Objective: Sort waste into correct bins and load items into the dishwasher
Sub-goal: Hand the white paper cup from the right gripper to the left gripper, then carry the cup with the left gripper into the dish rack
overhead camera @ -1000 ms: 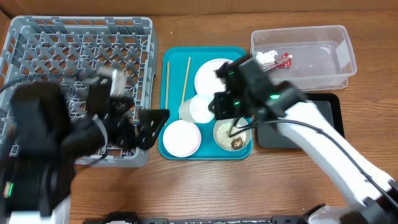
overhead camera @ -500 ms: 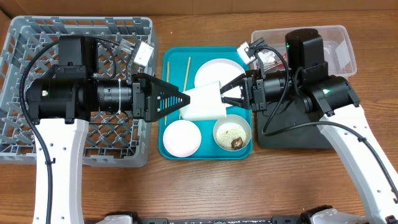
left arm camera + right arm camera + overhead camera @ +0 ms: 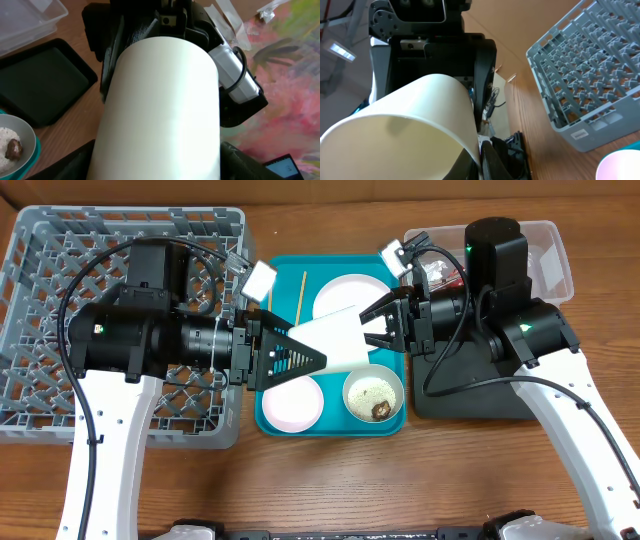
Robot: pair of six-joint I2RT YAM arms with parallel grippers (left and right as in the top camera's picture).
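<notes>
Paint-streaked backdrop behind white cup, left wrist view only.

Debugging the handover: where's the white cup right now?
Overhead view: the white cup is held on its side over the teal tray, between the two arms. The right gripper pinches its rim, and the left gripper flanks its other end.

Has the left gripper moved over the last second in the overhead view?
Yes. The left gripper has moved right, from the left edge of the teal tray by the grey rack to the tray's middle, reaching the white cup.
</notes>
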